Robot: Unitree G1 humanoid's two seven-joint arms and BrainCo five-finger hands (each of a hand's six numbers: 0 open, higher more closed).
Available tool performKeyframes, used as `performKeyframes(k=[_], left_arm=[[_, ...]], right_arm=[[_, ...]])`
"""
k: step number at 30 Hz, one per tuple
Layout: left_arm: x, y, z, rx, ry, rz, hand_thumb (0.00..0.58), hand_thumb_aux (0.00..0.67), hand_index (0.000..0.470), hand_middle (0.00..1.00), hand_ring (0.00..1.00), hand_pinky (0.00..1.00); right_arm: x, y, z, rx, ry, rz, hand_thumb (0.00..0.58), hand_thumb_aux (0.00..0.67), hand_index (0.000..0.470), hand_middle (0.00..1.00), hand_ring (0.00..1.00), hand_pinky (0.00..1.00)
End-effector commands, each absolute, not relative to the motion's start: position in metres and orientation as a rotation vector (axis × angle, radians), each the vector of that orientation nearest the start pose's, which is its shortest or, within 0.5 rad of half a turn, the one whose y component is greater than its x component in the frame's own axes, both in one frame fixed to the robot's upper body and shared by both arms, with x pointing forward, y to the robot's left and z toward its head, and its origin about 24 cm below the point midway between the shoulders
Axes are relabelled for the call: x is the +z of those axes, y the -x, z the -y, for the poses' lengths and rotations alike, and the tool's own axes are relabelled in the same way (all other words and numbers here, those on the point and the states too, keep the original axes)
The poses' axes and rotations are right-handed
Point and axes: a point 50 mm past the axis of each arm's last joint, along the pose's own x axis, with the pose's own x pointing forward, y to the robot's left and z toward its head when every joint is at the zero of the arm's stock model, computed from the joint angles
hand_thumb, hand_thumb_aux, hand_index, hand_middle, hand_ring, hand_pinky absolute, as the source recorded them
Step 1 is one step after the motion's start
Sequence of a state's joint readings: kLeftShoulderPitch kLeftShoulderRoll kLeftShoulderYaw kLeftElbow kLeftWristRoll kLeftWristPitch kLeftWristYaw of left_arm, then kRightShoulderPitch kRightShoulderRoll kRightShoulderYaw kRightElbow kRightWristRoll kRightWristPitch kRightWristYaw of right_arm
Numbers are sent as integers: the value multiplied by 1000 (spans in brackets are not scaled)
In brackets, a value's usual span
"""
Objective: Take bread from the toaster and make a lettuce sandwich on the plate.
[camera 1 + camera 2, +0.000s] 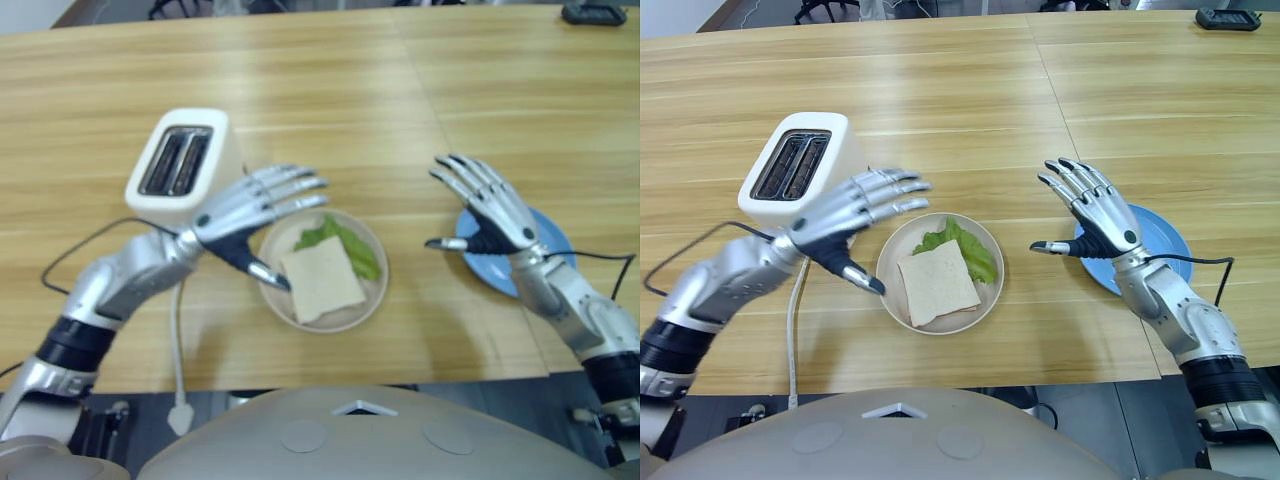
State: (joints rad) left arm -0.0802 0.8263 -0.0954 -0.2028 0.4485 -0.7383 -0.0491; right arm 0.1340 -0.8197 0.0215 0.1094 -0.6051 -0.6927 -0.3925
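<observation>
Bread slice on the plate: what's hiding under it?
A green lettuce leaf pokes out from under the far edge of the square pale bread slice, on the round beige plate. The bread covers the rest, so whether another slice lies beneath cannot be seen.

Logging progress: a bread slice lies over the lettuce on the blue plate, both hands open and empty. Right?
Not quite: the bread slice and lettuce sit on the beige plate, not the blue plate, per the right eye view. Left hand and right hand are indeed open, empty.
</observation>
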Motion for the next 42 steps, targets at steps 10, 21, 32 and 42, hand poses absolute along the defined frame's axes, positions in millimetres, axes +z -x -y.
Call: performKeyframes(k=[10,21,32,42], left_arm=[[74,-160,-222,-1162,-903,122,580,670,460,1000,1000,1000],[21,-155,-208,-1355,-906,-56,580,670,460,1000,1000,1000],[6,-196,-174,-1190,-892,99,580,670,460,1000,1000,1000],[0,-225,-160,-1046,-882,195,580,670,460,1000,1000,1000]], right_arm=[[77,-166,260,667,734,258,580,670,460,1000,1000,1000],[34,-165,217,1035,697,89,580,670,460,1000,1000,1000],[-1,-164,192,1168,680,-18,580,670,460,1000,1000,1000],[-21,-204,179,971,784,17,580,670,460,1000,1000,1000]])
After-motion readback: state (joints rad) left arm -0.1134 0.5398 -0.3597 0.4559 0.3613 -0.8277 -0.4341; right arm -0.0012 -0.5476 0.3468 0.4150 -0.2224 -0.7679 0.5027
